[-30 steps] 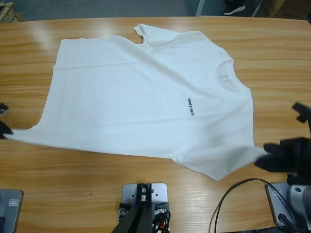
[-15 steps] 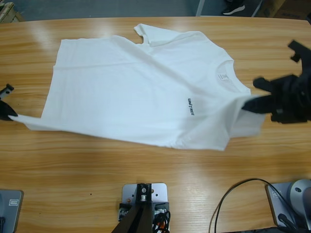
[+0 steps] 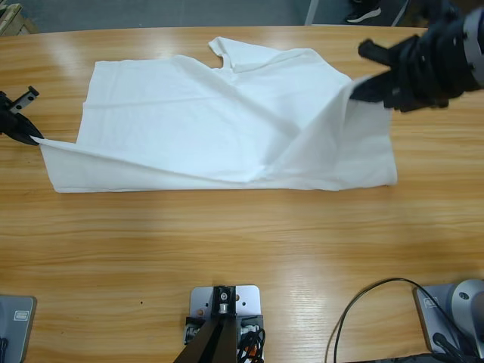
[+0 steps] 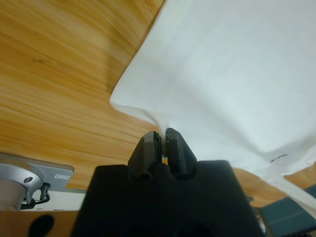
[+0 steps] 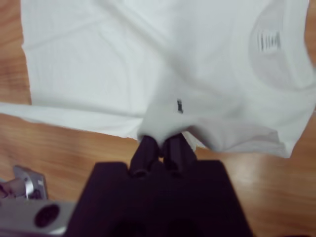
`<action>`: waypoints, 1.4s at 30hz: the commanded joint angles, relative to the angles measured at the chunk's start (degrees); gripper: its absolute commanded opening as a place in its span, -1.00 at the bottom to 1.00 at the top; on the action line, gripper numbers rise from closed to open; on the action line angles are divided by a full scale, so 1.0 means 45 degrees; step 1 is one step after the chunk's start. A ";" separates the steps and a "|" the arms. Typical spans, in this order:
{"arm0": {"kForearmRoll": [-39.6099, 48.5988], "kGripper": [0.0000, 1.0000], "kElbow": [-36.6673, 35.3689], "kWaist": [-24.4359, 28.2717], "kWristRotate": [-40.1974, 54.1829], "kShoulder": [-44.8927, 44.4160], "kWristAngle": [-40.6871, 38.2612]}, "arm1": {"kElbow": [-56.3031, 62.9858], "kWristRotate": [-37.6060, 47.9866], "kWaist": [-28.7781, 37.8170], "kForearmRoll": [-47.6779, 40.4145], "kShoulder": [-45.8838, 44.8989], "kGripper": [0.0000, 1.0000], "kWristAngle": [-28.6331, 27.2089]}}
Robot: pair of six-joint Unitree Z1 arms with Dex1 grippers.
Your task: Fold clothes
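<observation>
One long wooden table (image 3: pixel 249 249) fills the high view, and across its upper half the plain white short-sleeved cotton T-shirt (image 3: pixel 189 128) is spread, its near long edge already lifted and carried over toward the top of the frame so that a doubled band lies along the lower side of the cloth. A diagonal crease is seen running from the centre up to the raised corner at the upper right. The chest lettering is hidden in the high view; in the right wrist view it is glimpsed just beyond the jaws, with the neck label at the upper right of that frame.

At the upper right of the high view the right gripper (image 3: pixel 361 85) is held above the table, its black jaws pinched tight on the lifted sleeve-side corner. At the left edge the left gripper (image 3: pixel 34 138) is set low, its jaws closed on the hem corner, as is confirmed in the left wrist view, where a fold of white cloth is nipped between them.

The step in hand is judged to be the first lengthwise fold, partly done. For the next move both corners would need to be carried level to the far edge, laid flat and released together, so that the fold is kept straight.

No containers are seen.
</observation>
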 commanded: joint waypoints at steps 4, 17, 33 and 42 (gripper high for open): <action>-0.0126 -1.00 -0.0158 0.0289 0.0510 0.1063 -0.0135 | -0.1032 -0.1133 -0.0637 -0.0014 0.1721 -1.00 -0.0255; -0.0172 -1.00 -0.0299 0.0289 0.0803 0.1380 -0.0037 | -0.0489 -0.3355 -0.0926 -0.1440 0.1862 -1.00 -0.0645; -0.0407 -1.00 -0.0346 0.0289 0.0811 0.1712 0.0103 | -0.0724 -0.5422 -0.1340 -0.2162 0.2690 -1.00 -0.0559; -0.0407 -1.00 -0.0385 0.0289 0.0819 0.1692 0.0119 | -0.1583 -0.7262 -0.2282 -0.1987 0.3010 -1.00 -0.0430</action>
